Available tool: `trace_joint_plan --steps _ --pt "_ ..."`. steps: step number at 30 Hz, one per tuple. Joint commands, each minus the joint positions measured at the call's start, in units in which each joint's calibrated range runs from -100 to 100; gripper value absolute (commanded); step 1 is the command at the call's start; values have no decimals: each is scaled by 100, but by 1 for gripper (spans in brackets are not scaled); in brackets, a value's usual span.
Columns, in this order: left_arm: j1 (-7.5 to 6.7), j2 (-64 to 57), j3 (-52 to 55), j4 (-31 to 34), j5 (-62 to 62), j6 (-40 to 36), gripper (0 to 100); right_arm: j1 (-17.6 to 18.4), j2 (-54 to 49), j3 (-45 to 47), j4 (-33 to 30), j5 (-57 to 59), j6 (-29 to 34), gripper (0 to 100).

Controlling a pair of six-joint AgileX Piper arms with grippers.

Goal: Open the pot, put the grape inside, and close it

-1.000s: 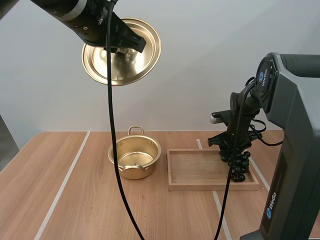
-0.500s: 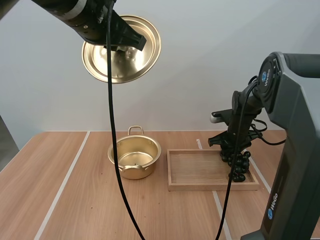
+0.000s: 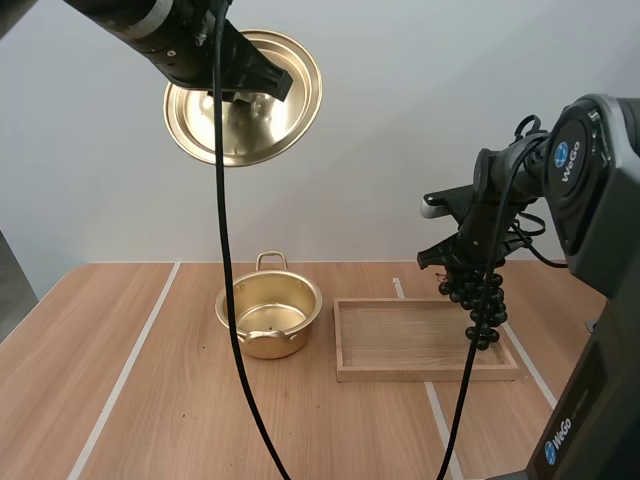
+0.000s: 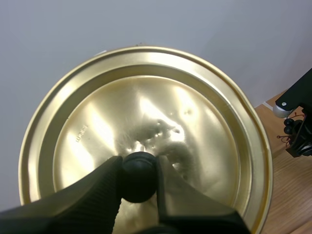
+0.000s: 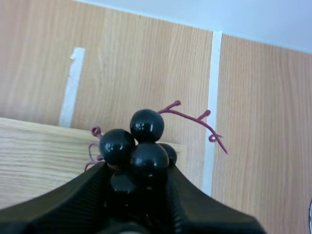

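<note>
High over the table my left gripper is shut on the black knob of the gold lid, whose shiny top faces the camera. The open gold pot stands on the table below, left of the wooden tray. My right gripper is shut on the top of a bunch of black grapes, which hangs over the tray's right end, clear of its floor. In the right wrist view the grapes with their reddish stem are pinched between the fingers above the tray's edge.
White tape lines run across the wooden table. The right arm's grey base stands at the near right corner. There is bare table left of the pot and in front of it.
My right gripper has risen and drawn the grape bunch up off the tray floor. The left arm holds the lid still.
</note>
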Motion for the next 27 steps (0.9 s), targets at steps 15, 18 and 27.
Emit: trace_joint_plan --steps 15,18,27 --pt "-17 -595 -913 -96 -32 -108 0 -3 -872 -1082 2021 1868 -1209 0" --pt "-17 -707 -1087 -96 106 -108 0 110 -872 -1438 2307 2187 -1312 0" --pt "-17 -847 -1681 -53 127 -108 0 930 -872 -2068 2450 2384 -1281 0"
